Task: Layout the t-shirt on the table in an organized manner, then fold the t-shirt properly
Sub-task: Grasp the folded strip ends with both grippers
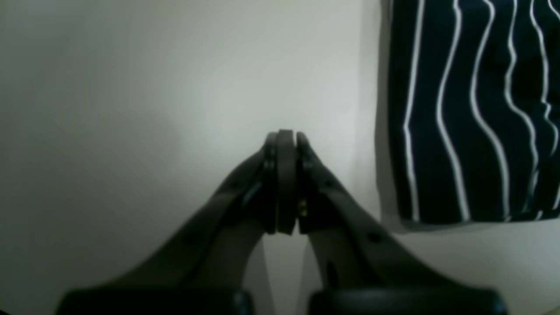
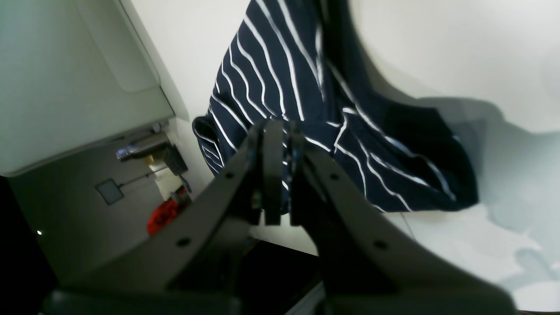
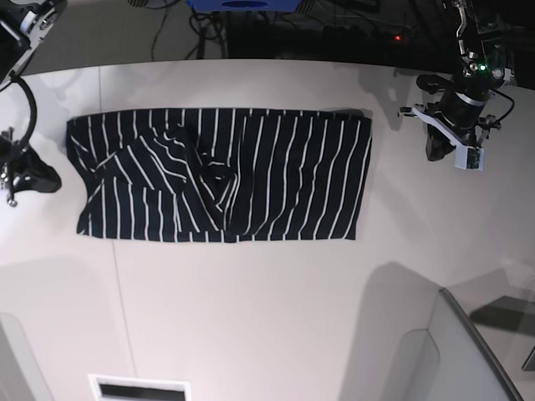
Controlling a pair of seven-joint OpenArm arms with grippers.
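While both arms hang off to the sides, the shirt (image 3: pixel 221 175) lies as a long rectangle across the far half of the table (image 3: pixel 276 317), sleeves tucked in, a rumple at its middle. Left gripper (image 1: pixel 286 140) is clenched on nothing, just beside the hem end. Right gripper (image 2: pixel 278 131) is pinched shut too, empty beside the collar end. Risk: that middle bunch could get locked into the next fold, leaving it lopsided. Nothing else sits near; only cables (image 3: pixel 180 38) beyond the far edge.
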